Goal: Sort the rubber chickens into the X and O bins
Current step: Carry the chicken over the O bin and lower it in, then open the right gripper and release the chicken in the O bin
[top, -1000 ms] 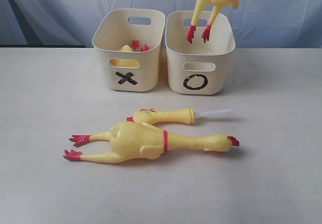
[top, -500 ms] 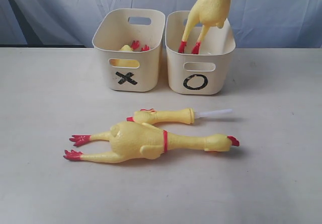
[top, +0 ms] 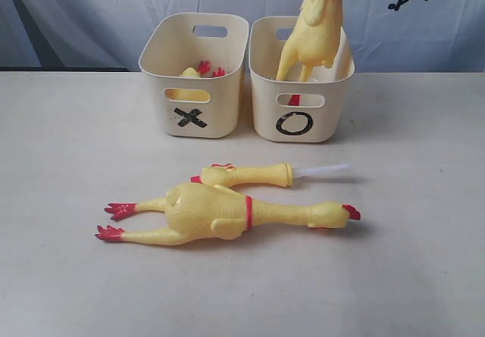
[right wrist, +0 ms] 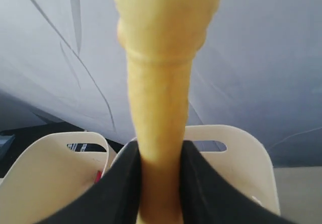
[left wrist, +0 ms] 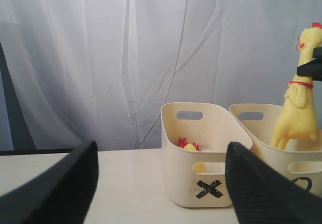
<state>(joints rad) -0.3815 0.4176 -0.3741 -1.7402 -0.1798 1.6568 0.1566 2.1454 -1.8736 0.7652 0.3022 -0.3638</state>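
My right gripper (right wrist: 160,183) is shut on the neck of a yellow rubber chicken (top: 311,38), just above its red neck band. The chicken hangs upright with its legs down inside the O bin (top: 265,113). A red foot (top: 294,100) shows through that bin's handle slot. The X bin (top: 220,102) stands beside it on the left and holds another chicken (top: 193,71). On the table in front lie a long chicken (top: 204,216) and a small slim one (top: 250,175) with a whitish tube end. My left gripper (left wrist: 161,194) is open and empty, facing the X bin (left wrist: 181,183) from a distance.
A pale curtain hangs right behind both bins. The two chickens on the table lie side by side, heads to opposite sides, a little in front of the bins. The cream table runs wide on either side of them.
The held chicken has come down and slightly leftward; its feet, which hung at the O bin's rim, are now inside the bin. The other chickens have not moved.
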